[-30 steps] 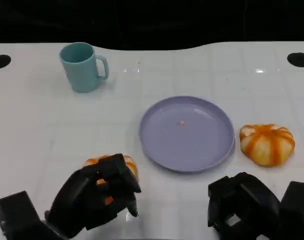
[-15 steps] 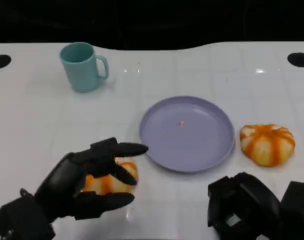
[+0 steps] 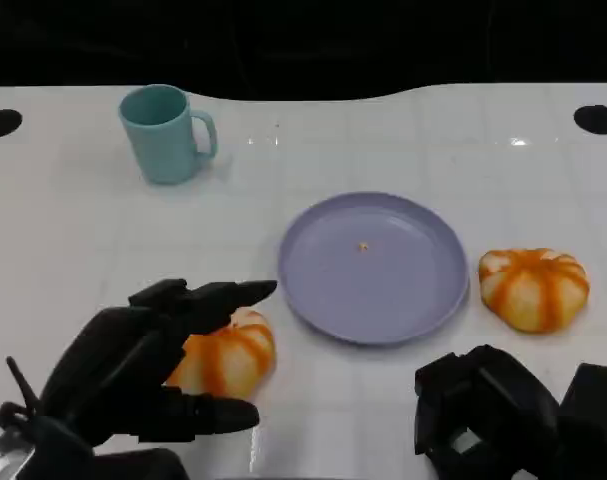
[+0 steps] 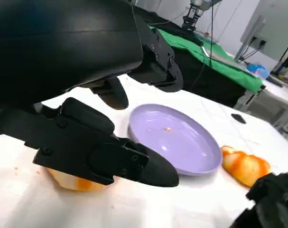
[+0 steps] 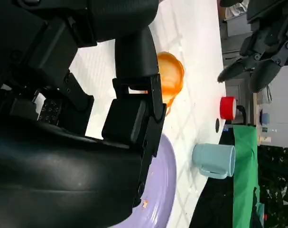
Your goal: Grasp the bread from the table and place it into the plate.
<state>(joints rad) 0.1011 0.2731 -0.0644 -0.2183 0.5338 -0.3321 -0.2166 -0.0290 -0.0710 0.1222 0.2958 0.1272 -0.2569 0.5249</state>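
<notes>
In the head view's lower left, the left hand [image 3: 148, 370] hovered with fingers spread (holding nothing) just left of the bread [image 3: 226, 357], the plate [image 3: 373, 266] lying up-right beyond it.

Left hand [image 3: 148, 365]: matte black throughout; rounded, smooth shell at the back; thick, blocky fingers [image 4: 110, 159] with tapered, blunt tips; a thin black cable at the wrist, beside a sliver of silver forearm.

Right hand [image 3: 488, 410]: matte black; boxy, angular segments with squared edges; a small pale rectangular opening in the knuckle block; glossy rounded shell behind; small screw heads on an inner plate.
</notes>
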